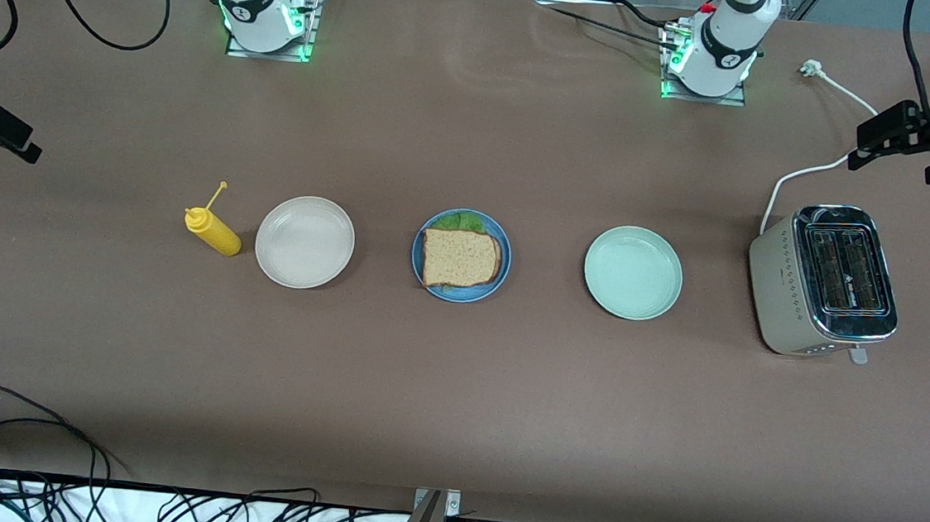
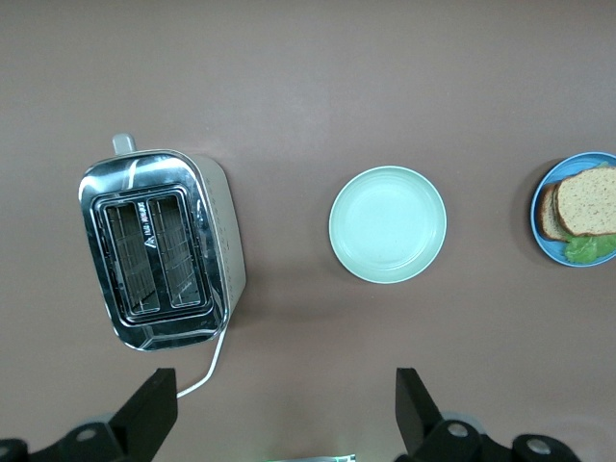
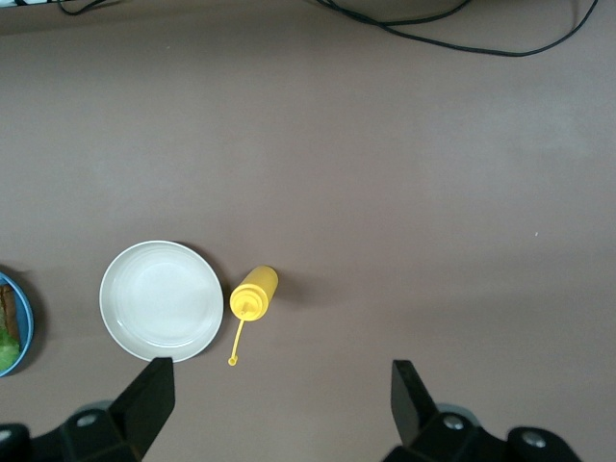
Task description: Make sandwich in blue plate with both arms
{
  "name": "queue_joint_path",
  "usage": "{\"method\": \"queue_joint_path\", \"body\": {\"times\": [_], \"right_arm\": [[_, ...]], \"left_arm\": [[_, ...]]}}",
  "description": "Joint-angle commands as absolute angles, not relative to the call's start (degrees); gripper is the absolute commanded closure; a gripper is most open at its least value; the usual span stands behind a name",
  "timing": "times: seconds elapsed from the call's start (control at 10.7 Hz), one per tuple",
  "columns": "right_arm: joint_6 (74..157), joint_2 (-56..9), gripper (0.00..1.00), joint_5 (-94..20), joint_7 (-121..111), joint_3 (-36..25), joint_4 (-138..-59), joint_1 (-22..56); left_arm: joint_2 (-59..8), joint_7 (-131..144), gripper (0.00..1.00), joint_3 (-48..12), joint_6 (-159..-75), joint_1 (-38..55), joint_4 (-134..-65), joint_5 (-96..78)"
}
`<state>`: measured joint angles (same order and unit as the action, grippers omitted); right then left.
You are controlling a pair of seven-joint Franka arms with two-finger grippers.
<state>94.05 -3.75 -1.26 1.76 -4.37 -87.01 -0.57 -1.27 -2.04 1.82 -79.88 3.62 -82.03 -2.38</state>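
Sandwich sits stacked on the blue plate mid-counter; left hand hangs spread above the toaster, right hand spread over the mustard bottle.

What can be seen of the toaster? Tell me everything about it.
The toaster is a two-slot model with a cream, matte-looking body and a shiny chrome top. Both slots look dark, and no bread shows in them. A lever knob sticks out of the end nearer the front camera. A white cord runs from its other end across the table to a loose plug. It stands upright at the left arm's end of the table, beside the pale green plate and apart from it. Nothing else touches it.
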Motion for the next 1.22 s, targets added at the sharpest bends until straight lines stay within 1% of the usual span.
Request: {"method": "queue_joint_path", "body": {"times": [0.0,0.19,0.28,0.56,0.75,1.12], "right_arm": [[92.6,-3.3,0.0,-1.6,1.2,-4.4,-85.9,-0.6],[87.3,-3.2,0.0,0.0,1.1,-3.8,-85.0,-0.4],[86.0,-3.2,0.0,1.5,1.2,-1.9,-85.0,-0.2],[85.9,-3.2,0.0,2.1,1.1,-1.6,-85.0,-0.2],[85.9,-3.2,0.0,1.8,1.0,-1.8,-85.0,-0.3],[85.7,-3.2,0.0,1.8,1.0,-1.7,-85.0,-0.3]], "left_arm": [[-2.9,-3.6,0.0,1.8,-80.2,4.0,-80.9,-1.2],[-2.8,-3.5,0.0,1.2,-80.9,4.0,-81.5,-1.2],[-2.8,-3.5,0.0,1.2,-80.9,4.0,-81.6,-1.2],[-2.1,-3.6,0.0,1.2,-81.3,4.0,-83.0,-1.2],[-1.3,-3.5,0.0,1.2,-83.3,3.9,-84.5,-1.3],[-1.3,-3.5,0.0,1.2,-83.3,3.9,-84.6,-1.3]]}}
